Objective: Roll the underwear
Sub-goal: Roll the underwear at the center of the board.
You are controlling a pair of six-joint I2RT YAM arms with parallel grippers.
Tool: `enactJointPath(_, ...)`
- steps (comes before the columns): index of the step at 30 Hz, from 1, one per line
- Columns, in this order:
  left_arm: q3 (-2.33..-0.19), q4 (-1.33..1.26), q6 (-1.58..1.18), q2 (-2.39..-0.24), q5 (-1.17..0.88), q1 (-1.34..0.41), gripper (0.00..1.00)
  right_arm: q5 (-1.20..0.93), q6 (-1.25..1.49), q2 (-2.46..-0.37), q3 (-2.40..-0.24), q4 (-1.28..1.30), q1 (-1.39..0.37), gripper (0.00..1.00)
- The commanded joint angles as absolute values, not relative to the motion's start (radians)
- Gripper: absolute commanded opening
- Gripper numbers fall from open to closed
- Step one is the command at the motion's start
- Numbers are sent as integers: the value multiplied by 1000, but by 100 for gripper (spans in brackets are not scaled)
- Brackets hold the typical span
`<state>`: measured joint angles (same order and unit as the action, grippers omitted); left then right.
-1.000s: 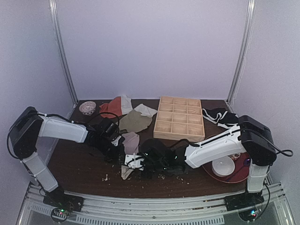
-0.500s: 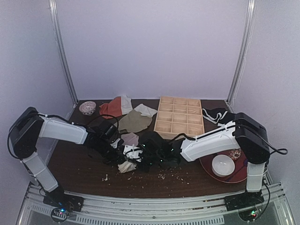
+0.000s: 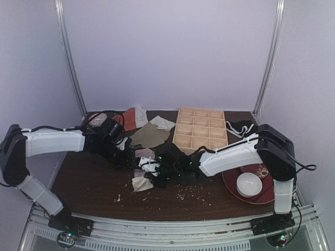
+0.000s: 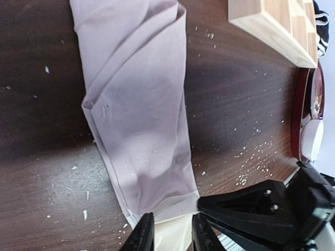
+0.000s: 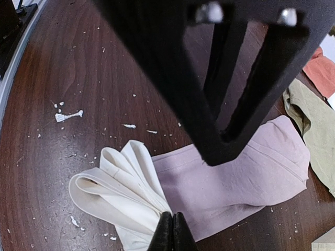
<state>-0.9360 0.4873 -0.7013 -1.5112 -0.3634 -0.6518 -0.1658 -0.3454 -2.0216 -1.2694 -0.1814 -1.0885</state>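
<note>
The underwear (image 3: 145, 153) lies as a long folded mauve-pink strip on the dark table, its white waistband (image 3: 140, 183) bunched at the near end. In the left wrist view the strip (image 4: 141, 104) runs away from my left gripper (image 4: 171, 235), whose fingers are open over the white waistband. My right gripper (image 5: 171, 230) is shut, pinching the strip's edge where the waistband (image 5: 115, 193) meets the pink cloth (image 5: 235, 183). In the top view the left gripper (image 3: 128, 158) and right gripper (image 3: 151, 175) meet over the cloth.
A wooden compartment tray (image 3: 200, 130) stands behind the grippers. An olive-green cloth (image 3: 151, 135), an orange-red and white cloth (image 3: 128, 119) and a small bowl (image 3: 98, 120) lie at the back left. A dark red plate (image 3: 267, 196) holds a white bowl (image 3: 249, 184). Crumbs (image 3: 183, 196) litter the front.
Both grippers have moved away from the front edge with the cloth. The left arm has swung back and leftward. The waistband end has bunched up and shifted farther in.
</note>
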Motion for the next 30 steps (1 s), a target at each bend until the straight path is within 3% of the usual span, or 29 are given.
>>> enactJointPath(1, -951, 549, -679, -1464, -308, -641, 26, -188, -309, -2051, -1312, -167, -1078, 0)
enactJointPath(7, -875, 534, -666, -1394, -306, -640, 19, -188, -273, -2088, -1364, -126, -1060, 0)
enactJointPath(16, -763, 491, -630, -1299, -334, -642, 20, -203, -226, -2119, -1406, -98, -1043, 0)
enactJointPath(21, -736, 446, -626, -1287, -355, -658, 25, -202, -215, -2124, -1409, -94, -1041, 0)
enactJointPath(27, -741, 412, -627, -1355, -330, -726, 41, -198, -209, -2126, -1410, -91, -1041, 0)
enactJointPath(30, -728, 373, -643, -1370, -337, -740, 45, -195, -207, -2125, -1408, -89, -1041, 0)
